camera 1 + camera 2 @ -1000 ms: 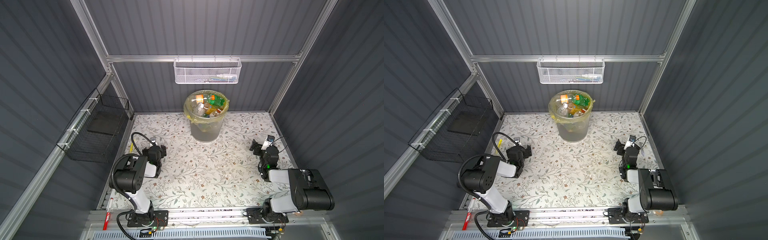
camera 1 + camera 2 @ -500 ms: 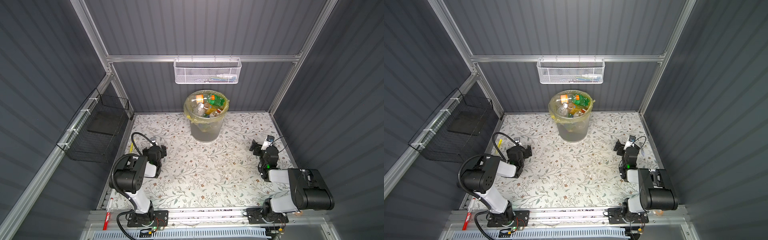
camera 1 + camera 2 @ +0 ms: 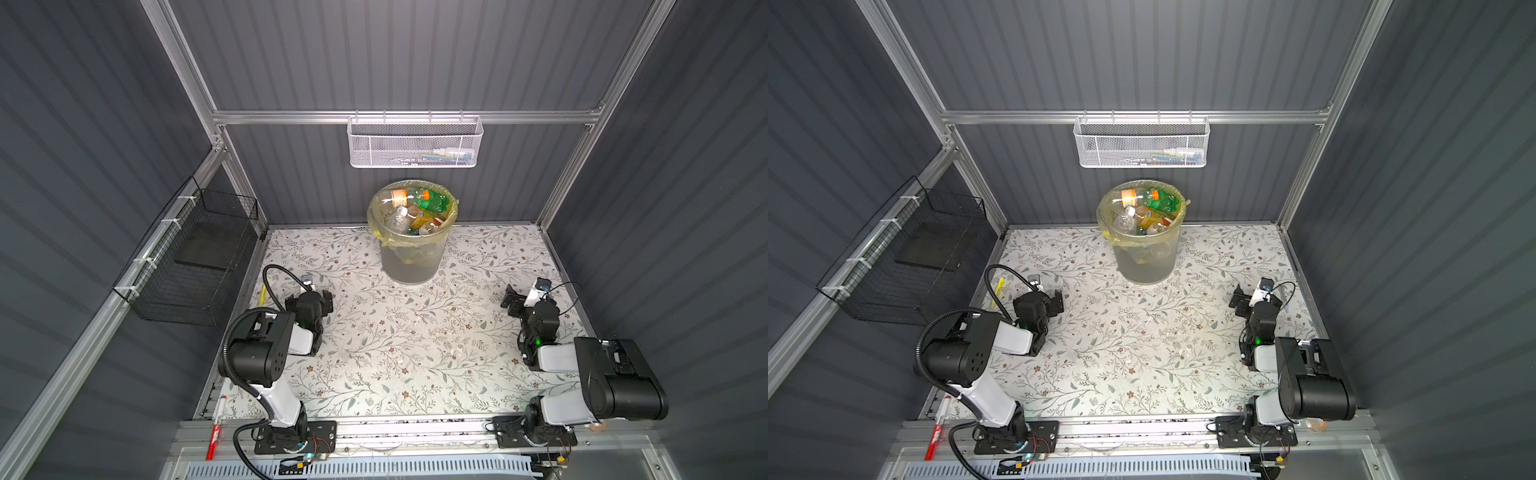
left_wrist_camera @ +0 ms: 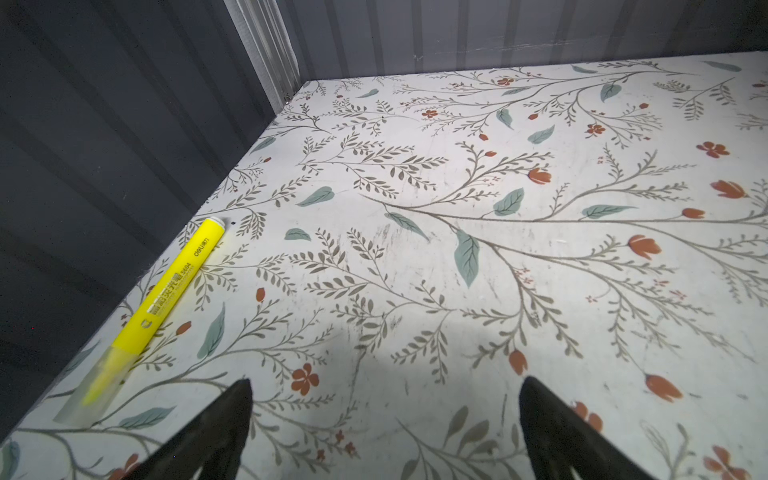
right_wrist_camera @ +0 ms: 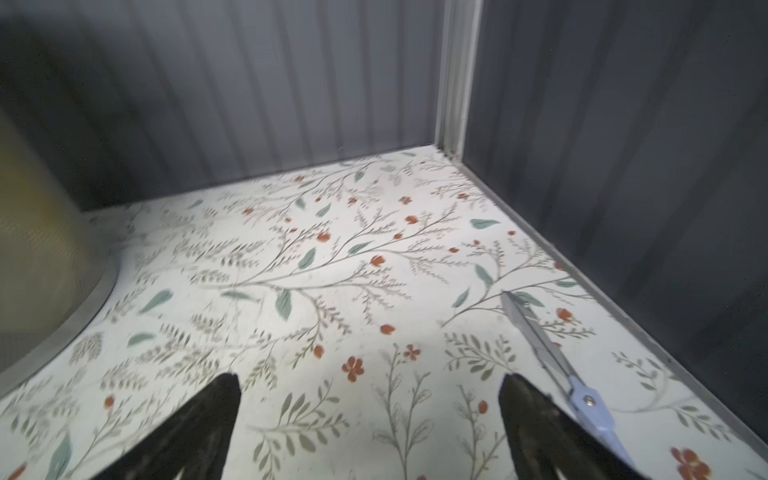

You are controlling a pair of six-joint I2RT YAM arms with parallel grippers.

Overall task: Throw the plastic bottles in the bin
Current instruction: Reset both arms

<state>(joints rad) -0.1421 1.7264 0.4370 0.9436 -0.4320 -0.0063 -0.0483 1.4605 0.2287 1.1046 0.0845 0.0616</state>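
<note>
The bin point(image 3: 409, 266) point(image 3: 1144, 266), a translucent grey bucket with a yellowish liner, stands at the back middle of the floral table. It is filled with several plastic bottles point(image 3: 432, 202) point(image 3: 1160, 202), clear, green and amber, some with orange caps. No bottle lies on the table in any view. My left gripper point(image 3: 323, 298) point(image 3: 1059, 301) point(image 4: 384, 390) rests low at the left side, open and empty. At the right side my right gripper point(image 3: 510, 300) point(image 3: 1238, 302) point(image 5: 370, 384) is also open and empty. The bin's wall point(image 5: 33, 249) shows blurred in the right wrist view.
A yellow highlighter point(image 4: 174, 286) point(image 3: 262, 294) lies by the left wall near my left gripper. Blue-handled scissors point(image 5: 552, 357) lie beside my right gripper. A red marker point(image 3: 216, 428) lies on the front rail. A white mesh basket point(image 3: 415, 143) and a black wire basket point(image 3: 195, 257) hang on the walls.
</note>
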